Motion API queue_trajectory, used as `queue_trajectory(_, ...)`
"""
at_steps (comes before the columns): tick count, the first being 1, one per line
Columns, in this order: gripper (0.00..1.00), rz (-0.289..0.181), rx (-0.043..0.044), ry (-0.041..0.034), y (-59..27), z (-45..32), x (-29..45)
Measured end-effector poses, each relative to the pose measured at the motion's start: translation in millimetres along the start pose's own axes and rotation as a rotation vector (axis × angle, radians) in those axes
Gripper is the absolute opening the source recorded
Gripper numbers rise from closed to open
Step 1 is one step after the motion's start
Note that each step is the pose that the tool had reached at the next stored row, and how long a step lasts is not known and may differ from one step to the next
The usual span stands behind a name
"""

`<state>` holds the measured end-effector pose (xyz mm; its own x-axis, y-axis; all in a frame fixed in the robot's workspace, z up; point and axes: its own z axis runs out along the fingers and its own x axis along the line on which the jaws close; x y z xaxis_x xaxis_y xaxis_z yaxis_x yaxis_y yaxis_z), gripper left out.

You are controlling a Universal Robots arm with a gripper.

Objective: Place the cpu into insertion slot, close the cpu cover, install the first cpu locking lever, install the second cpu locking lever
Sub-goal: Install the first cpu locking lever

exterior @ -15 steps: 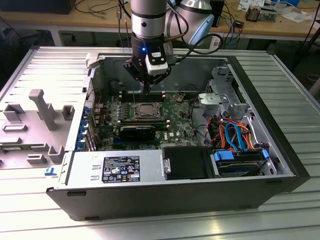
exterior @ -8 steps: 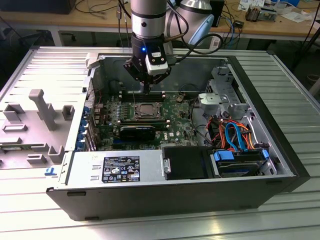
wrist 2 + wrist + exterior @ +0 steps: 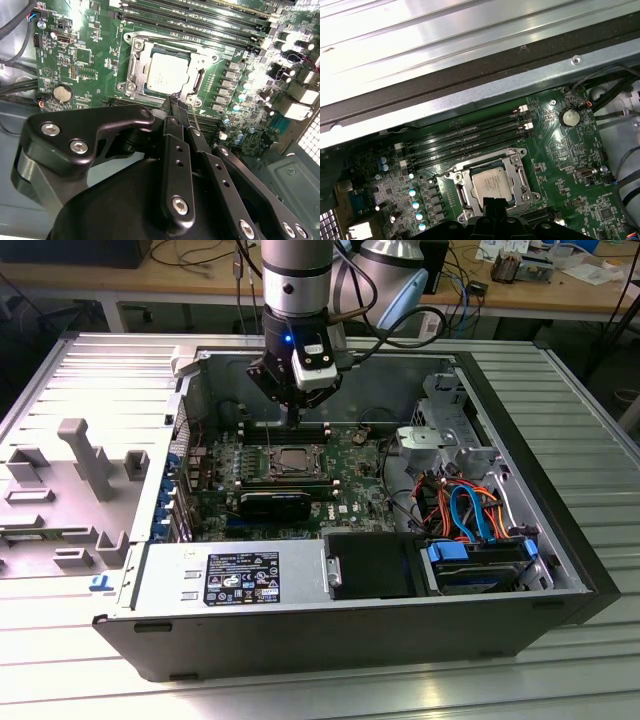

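The cpu (image 3: 167, 75) lies flat in the insertion slot (image 3: 131, 37) on the green board, its silver top showing. The cpu cover (image 3: 134, 67) lies down around it, framing the chip in its window. In the first wrist view the cpu (image 3: 492, 182) and the cpu cover (image 3: 465, 187) look the same. My gripper (image 3: 172, 102) is shut, its tips hovering at the socket's edge, just off the chip. A thin metal lever rod (image 3: 194, 120) runs right beside the fingertips. In the exterior view my gripper (image 3: 291, 420) hangs just above the far edge of the socket and the cpu (image 3: 292, 461).
Long memory slots (image 3: 470, 137) run beside the socket, toward the case wall (image 3: 470, 95). A coin battery (image 3: 62, 93) sits on the board. A black heatsink block (image 3: 275, 502), the power supply (image 3: 240, 575) and a drive cage with cables (image 3: 470, 510) crowd the case.
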<state>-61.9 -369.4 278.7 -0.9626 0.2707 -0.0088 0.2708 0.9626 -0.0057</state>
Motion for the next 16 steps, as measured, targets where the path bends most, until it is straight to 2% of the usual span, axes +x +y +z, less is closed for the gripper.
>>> queue_trajectory(2, 0.11, -0.079, -0.0008, -0.0004, 0.0, 0.0, 0.0)
queue_trajectory(4, 0.11, -0.129, -0.0011, -0.0008, 0.0, 0.0, 0.0)
queue_trajectory(6, 0.11, -0.151, -0.0014, -0.0009, -0.5, 0.1, 1.8)
queue_trajectory(8, 0.11, -0.165, -0.0015, -0.0010, -2.8, 0.6, 10.1)
queue_trajectory(12, 0.11, -0.269, -0.0021, -0.0014, -3.1, 0.9, 10.8)
queue_trajectory(16, 0.11, -0.291, -0.0026, -0.0016, -3.0, 1.1, 10.8)
